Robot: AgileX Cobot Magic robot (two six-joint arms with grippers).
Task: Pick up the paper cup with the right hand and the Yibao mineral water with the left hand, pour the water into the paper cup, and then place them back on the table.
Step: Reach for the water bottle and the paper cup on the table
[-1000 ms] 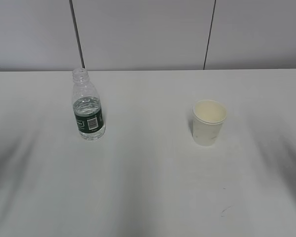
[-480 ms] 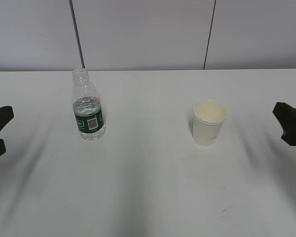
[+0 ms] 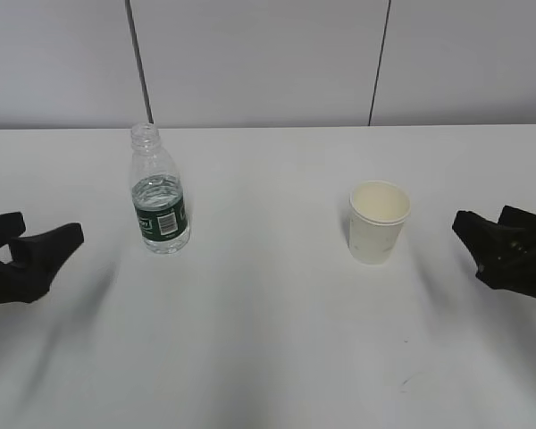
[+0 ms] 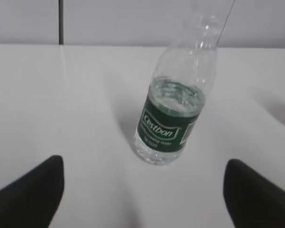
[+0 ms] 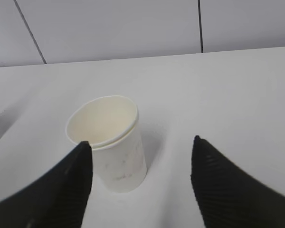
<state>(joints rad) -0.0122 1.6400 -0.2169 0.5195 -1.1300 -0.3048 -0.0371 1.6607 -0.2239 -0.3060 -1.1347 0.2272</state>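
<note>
Bottle and cup stand upright and well apart on the white table [image 3: 268,340]: the Yibao mineral water [image 3: 159,201] at ten o'clock from the table's middle, the paper cup [image 3: 379,222] at two o'clock. The left hand [image 3: 40,250], released and empty, sits at the bottle's eight o'clock. The right hand [image 3: 491,234], spread wide and empty, sits at the cup's three o'clock.

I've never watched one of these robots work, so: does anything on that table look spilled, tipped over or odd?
Nothing stands out. The bottle stands upright with no cap, partly filled with water, and the paper cup stands upright and looks empty. The table shows no puddle. Both hands, left and right, are open and touching nothing.
</note>
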